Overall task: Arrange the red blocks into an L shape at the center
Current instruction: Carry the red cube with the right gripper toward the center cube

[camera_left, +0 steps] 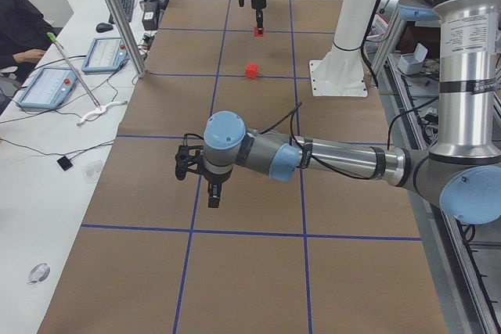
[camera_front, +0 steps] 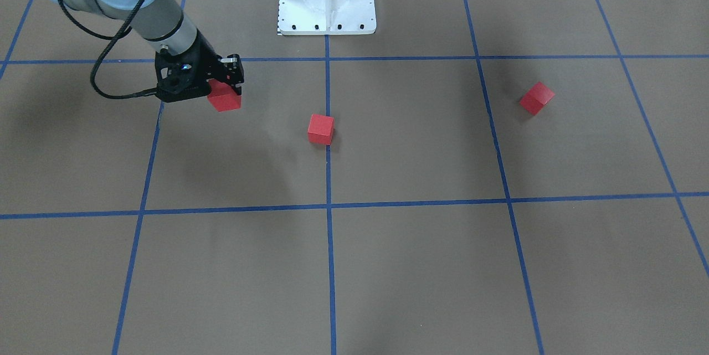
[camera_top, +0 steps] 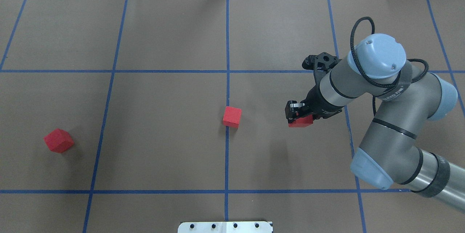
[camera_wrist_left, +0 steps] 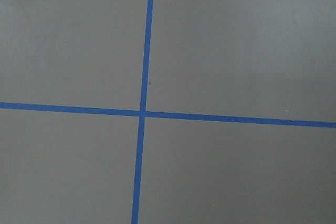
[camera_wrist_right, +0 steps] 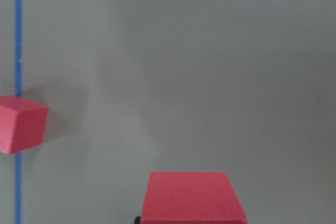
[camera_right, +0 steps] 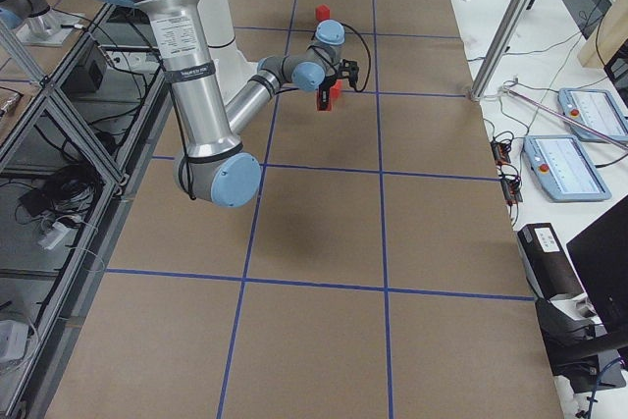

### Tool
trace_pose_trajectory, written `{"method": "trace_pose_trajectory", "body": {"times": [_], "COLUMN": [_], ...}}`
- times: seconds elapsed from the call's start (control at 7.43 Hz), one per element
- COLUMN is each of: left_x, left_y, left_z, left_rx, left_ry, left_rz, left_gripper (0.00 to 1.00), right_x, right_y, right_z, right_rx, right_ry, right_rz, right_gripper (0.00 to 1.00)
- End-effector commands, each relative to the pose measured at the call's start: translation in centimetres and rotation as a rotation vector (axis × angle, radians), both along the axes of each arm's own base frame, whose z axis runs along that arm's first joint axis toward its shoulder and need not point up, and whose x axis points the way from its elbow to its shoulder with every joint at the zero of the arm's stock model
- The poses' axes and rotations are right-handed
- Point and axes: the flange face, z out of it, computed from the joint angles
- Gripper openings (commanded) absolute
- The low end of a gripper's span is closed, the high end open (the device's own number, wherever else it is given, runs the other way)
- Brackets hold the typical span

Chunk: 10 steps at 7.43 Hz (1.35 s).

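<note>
My right gripper [camera_front: 225, 93] is shut on a red block [camera_front: 224, 101] and holds it well above the brown paper, right of the centre; both also show in the overhead view, gripper [camera_top: 298, 117] and held block [camera_top: 300, 121]. The held block fills the bottom of the right wrist view [camera_wrist_right: 192, 198]. A second red block [camera_top: 232, 116] sits on the middle blue tape line [camera_top: 227, 91] at the centre and shows at that view's left edge [camera_wrist_right: 19, 124]. A third red block [camera_top: 58, 140] lies far to the left, turned at an angle. My left gripper [camera_left: 213, 192] hovers over the paper; I cannot tell whether it is open.
The white robot base [camera_front: 327, 0] stands at the table's near edge in front of the centre block. Blue tape lines [camera_wrist_left: 143, 113] divide the brown paper into grid squares. Tablets and cables lie on the white side bench [camera_left: 63, 84].
</note>
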Motion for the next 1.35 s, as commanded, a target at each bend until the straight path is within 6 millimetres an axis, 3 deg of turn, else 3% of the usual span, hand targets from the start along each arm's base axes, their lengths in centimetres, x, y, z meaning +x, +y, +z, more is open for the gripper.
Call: {"method": "trace_pose_trajectory", "body": {"times": [0.0,0.27,0.54,0.81,1.21], "left_x": [0.7,0.9,1.0,1.0,1.0], "left_y": [-0.2,-0.2,-0.3,-0.3,-0.3], "left_z": [0.0,-0.1,0.2,0.3,0.3], "left_rx": [-0.001,0.001,-0.003,-0.004,-0.006], "left_ry": [0.000,0.000,-0.002,-0.002,0.000], "left_rz": [0.014,0.018,0.020,0.020,0.021], "left_gripper": [1.00,1.00,1.00,1.00,1.00], "right_x": [-4.3,-6.7,-9.9,-14.5,-17.0], "right_y": [2.9,4.5,6.4,5.7,4.6], "right_z": [-4.3,-8.0,-9.8,-11.8,-10.9], "right_rx": [0.032,0.035,0.060,-0.003,-0.022], "right_ry": [0.006,0.042,0.065,0.090,0.133], "right_rz": [0.005,-0.018,-0.039,-0.009,0.001], "right_gripper": [0.00,0.00,0.00,0.00,0.00]}}
